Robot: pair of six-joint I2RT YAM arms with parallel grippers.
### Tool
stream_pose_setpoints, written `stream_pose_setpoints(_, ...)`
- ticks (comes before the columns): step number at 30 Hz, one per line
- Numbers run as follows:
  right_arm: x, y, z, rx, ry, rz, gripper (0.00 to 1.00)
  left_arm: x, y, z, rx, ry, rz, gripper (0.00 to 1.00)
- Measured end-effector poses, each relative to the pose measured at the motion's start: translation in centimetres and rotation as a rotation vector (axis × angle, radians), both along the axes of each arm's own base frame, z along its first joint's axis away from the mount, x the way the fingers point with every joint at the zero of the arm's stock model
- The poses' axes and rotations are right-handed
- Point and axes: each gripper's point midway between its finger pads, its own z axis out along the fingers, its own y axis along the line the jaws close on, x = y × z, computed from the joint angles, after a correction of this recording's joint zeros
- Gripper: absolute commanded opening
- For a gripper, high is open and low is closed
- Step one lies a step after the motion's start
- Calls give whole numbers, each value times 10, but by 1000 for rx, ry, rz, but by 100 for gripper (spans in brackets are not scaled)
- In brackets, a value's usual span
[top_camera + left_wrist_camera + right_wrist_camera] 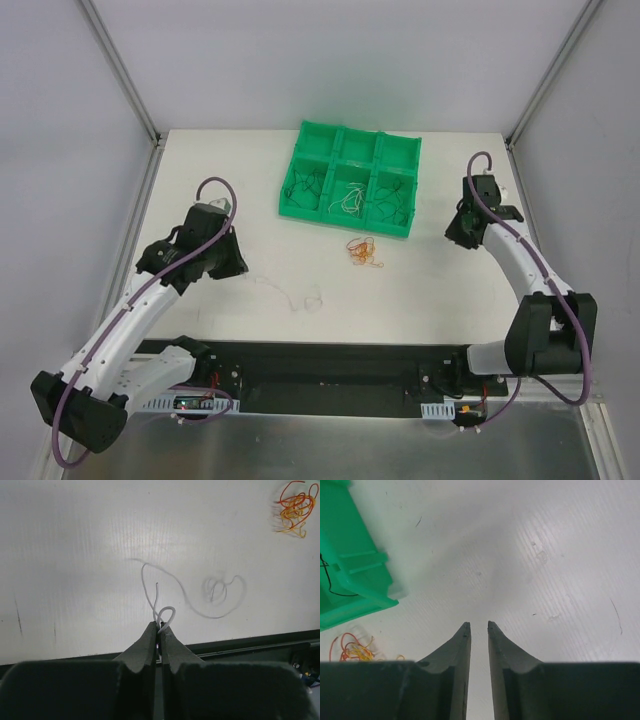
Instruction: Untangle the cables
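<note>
My left gripper [160,625] is shut on a thin white cable [167,613] over the left of the table. A small loop and one short end stick out past the fingertips, and a long strand trails to the table. A faint grey curl [216,591] shows on the table beyond it; it is more of the same cable. A red and orange tangle of cables [362,252] lies loose in front of the green tray [345,223], apart from both grippers. My right gripper [479,625] hovers over bare table right of the tray, jaws slightly open with nothing between them.
The tray's front compartments hold black wires [305,187] and white wires [348,200]. The tray corner [350,565] and the tangle [352,651] lie left of the right gripper [462,232]. The near table edge with its black rail [250,645] runs just behind the left fingers.
</note>
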Motion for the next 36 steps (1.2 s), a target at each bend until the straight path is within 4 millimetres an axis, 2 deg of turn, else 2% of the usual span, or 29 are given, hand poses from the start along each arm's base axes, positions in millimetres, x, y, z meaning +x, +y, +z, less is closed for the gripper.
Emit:
stream_pose_setpoints(4,-1,9,-15,16,53,57,41,-1,-1,-9,15,45,-3,0)
stream_pose_setpoints(7,-1,37,-17,62,57,199,52,-1,-4,-16,17,82,-15,0)
stream_pose_setpoints(10,0,94,-10,141,10,427,59,-1,-7,-21,14,112,-26,0)
stream_pose_setpoints(12,-7,137,-6,188,-13,584,60,-1,-11,-26,11,135,-43,0)
stream_pose_setpoints(16,-45,227,-2,288,-8,905,61,1,-24,-45,-2,227,-102,1)
stream_pose_setpoints(18,-60,254,-2,317,7,1007,61,1,-31,-55,-7,283,-133,25)
stream_pose_setpoints(20,-69,272,-2,337,14,1078,61,2,-37,-65,-10,332,-167,48)
stream_pose_setpoints(21,-74,280,-3,346,19,1109,61,4,-38,-68,-11,342,-178,56)
stream_pose_setpoints(23,-83,292,-4,367,30,1159,61,4,-40,-69,-19,346,-189,64)
stream_pose_setpoints(25,-90,301,-4,382,40,1209,64,5,-40,-63,-28,322,-189,69)
stream_pose_setpoints(29,-99,318,-6,375,40,1288,68,1,-31,-39,-51,207,-177,75)
stream_pose_setpoints(34,-100,354,-5,364,54,1368,73,-5,-2,0,-35,13,-101,80)
stream_pose_setpoints(36,-97,371,-9,365,62,1389,73,-7,7,9,-16,-37,-77,82)
